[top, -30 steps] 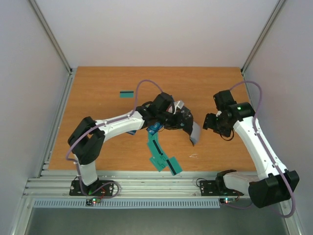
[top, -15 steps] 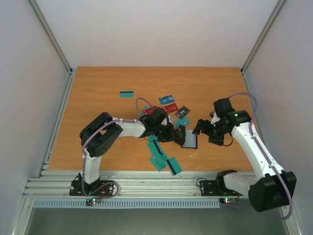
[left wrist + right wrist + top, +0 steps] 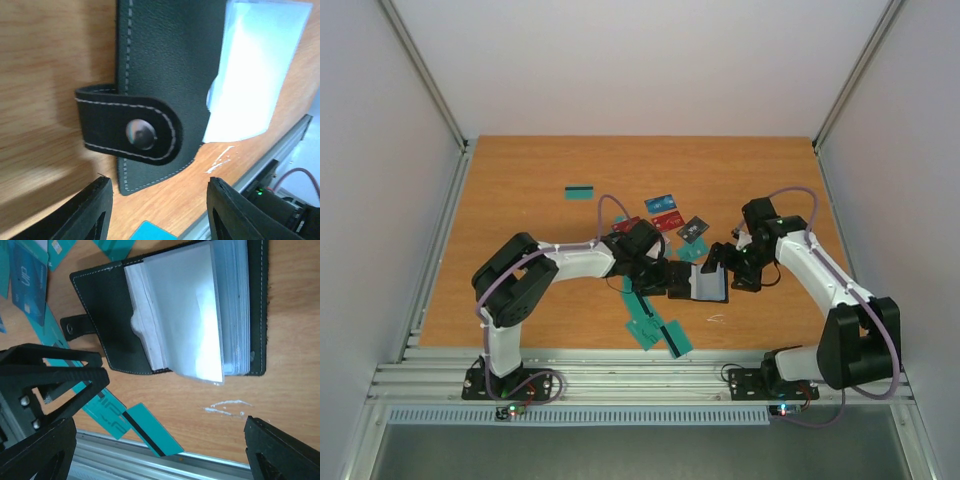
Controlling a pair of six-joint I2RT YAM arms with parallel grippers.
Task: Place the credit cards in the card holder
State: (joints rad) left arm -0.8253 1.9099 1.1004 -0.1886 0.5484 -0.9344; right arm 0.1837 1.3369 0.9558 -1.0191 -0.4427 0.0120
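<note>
Card holder [image 3: 708, 284] lies spread open on the table [image 3: 520, 180] between the left gripper [image 3: 160, 186] and right gripper [image 3: 177, 397], both open-jawed and empty; the next step likely calls for grasping the card holder.

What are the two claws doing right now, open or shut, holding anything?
Left gripper: open, holding nothing, card holder lying just ahead of it.
Right gripper: open wide, holding nothing.

card holder [image 3: 708, 284] on table [image 3: 520, 170], cards [image 3: 645, 330] (scattered) left
</note>
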